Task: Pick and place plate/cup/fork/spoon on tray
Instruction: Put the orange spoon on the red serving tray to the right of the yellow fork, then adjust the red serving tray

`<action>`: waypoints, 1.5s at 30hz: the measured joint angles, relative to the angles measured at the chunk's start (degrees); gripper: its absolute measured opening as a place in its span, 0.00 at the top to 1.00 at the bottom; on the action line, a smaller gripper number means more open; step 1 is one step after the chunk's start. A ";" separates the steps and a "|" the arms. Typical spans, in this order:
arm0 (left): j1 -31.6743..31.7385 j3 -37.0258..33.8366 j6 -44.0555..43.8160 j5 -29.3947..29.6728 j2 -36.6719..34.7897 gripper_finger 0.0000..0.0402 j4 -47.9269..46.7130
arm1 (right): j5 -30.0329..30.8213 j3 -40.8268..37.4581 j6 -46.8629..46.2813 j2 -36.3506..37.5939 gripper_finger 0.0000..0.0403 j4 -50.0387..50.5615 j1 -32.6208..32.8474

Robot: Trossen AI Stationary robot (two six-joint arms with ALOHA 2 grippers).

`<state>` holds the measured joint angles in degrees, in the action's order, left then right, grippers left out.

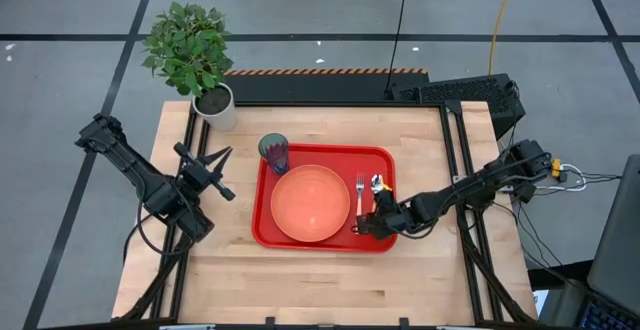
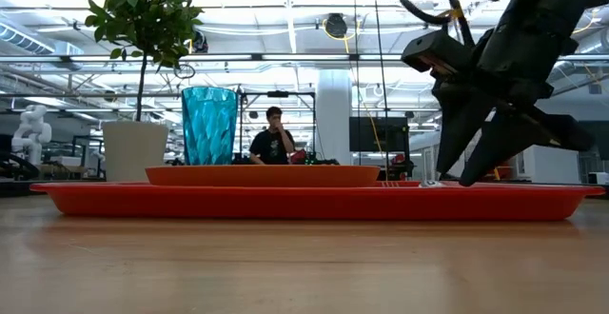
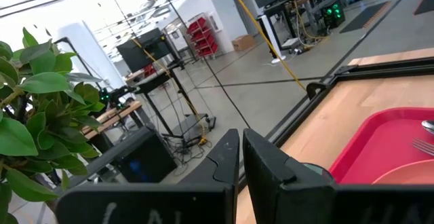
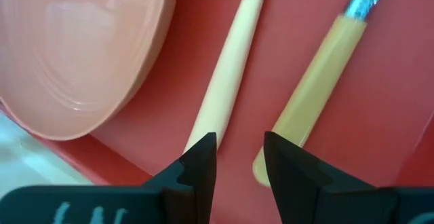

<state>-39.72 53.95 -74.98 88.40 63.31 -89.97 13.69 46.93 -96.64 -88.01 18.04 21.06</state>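
The red tray [image 1: 270,232] lies mid-table. On it rest the salmon plate [image 1: 310,202], the teal cup [image 1: 275,153] standing at its far left corner, and to the plate's right the fork [image 1: 359,188] and the spoon [image 1: 377,183], side by side. My right gripper [image 4: 241,163] is open and slants down over the tray's near right part. It hovers at the handle ends of the fork [image 4: 227,68] and spoon [image 4: 319,68], with only bare tray floor between its fingers. My left gripper [image 3: 243,159] is shut and raised left of the tray.
A leafy plant in a white pot [image 1: 212,105] stands at the table's far left corner, behind the cup. Bare wood [image 1: 330,280] lies between the tray and the near edge. In the low view a person [image 2: 274,143] sits in the room beyond the table.
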 joint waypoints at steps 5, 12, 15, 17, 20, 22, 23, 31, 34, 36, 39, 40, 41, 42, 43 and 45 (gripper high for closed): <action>0.00 0.00 0.00 0.00 -0.01 0.94 0.00 | 0.12 0.01 -2.62 0.00 0.71 -0.55 1.80; 0.00 0.00 0.00 0.02 -0.01 0.94 0.00 | 2.94 0.00 -3.43 -0.20 0.71 -0.71 2.68; 0.00 0.00 0.00 0.02 -0.01 0.94 0.00 | 2.79 0.00 -3.46 -1.44 0.71 -1.07 2.68; 0.00 0.00 0.00 0.02 -0.02 0.94 0.00 | 2.46 0.01 -3.49 -2.73 0.71 -2.15 2.68; 0.00 0.00 0.00 0.02 -0.02 0.94 0.00 | 1.04 0.07 -3.17 -4.41 0.71 -4.15 2.68; 0.00 0.00 0.00 0.02 -0.02 0.94 0.00 | 1.02 0.07 -3.16 -5.10 0.71 -4.55 2.68; 0.00 0.00 0.00 0.02 -0.02 0.94 0.00 | 1.02 0.06 -3.15 -5.19 0.71 -4.45 2.68; 0.01 0.00 0.08 0.02 -0.02 0.94 0.00 | 0.36 0.05 -2.66 -4.95 0.71 -4.17 2.66; 0.00 0.00 0.09 0.02 -0.02 0.94 0.02 | 0.14 0.03 -2.32 -4.43 0.71 -3.62 2.65; 0.00 0.00 0.09 0.02 -0.02 0.94 0.02 | 0.14 -0.01 -2.23 -4.06 0.71 -3.11 2.57; 0.00 0.00 0.11 0.04 -0.02 0.94 0.00 | 1.39 -0.06 -1.35 -2.54 0.71 -2.17 2.50; 0.00 0.00 0.11 0.03 -0.02 0.94 0.02 | 2.15 -0.06 -0.91 -1.92 0.71 -2.37 2.40; 0.00 0.00 0.12 0.02 -0.02 0.94 0.02 | 3.15 -0.06 -0.29 -1.37 0.71 -2.51 2.40; 0.00 0.00 0.13 0.03 -0.02 0.94 0.02 | 4.16 -0.06 0.12 -0.89 0.71 -2.61 2.40; 0.00 0.00 0.13 0.02 -0.02 0.94 0.00 | 4.59 -0.06 0.66 -0.32 0.71 -2.90 2.40; 0.00 0.00 0.13 0.04 -0.02 0.94 0.02 | 5.81 -0.06 1.51 1.02 0.71 -3.28 2.40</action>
<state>-39.72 53.95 -74.85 88.44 63.29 -89.95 19.50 46.87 -95.13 -86.99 14.76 23.46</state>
